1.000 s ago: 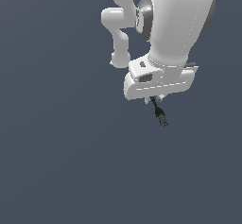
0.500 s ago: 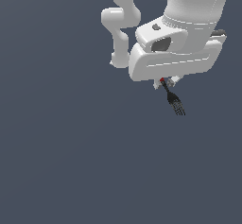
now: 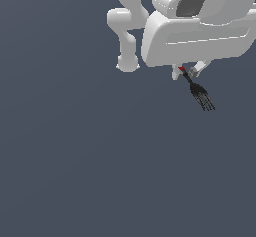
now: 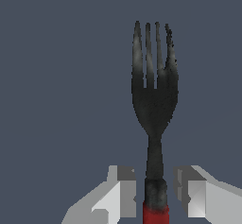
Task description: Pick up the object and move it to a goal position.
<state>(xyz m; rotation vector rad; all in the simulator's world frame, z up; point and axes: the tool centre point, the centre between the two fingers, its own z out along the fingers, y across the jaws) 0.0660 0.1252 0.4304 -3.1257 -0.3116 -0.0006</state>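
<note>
The object is a small fork (image 3: 201,95) with a black tined head and a red handle. It hangs below the white arm at the exterior view's upper right, tines slanting down and to the right. My gripper (image 3: 186,72) is shut on its handle, of which only a bit of red shows under the hand. In the wrist view the fork (image 4: 153,100) points straight away from my gripper (image 4: 155,186). One grey finger (image 4: 124,186) stands on each side of the handle's dark neck, just above the red part. The fork is held in the air.
The white arm's base column and links (image 3: 127,26) rise at the top of the exterior view. A plain dark grey surface (image 3: 90,161) fills everything else, with no other objects on it.
The arm has carried the fork toward the exterior view's right, and the hand now looks larger in the picture. The fork has stayed in the grip throughout.
</note>
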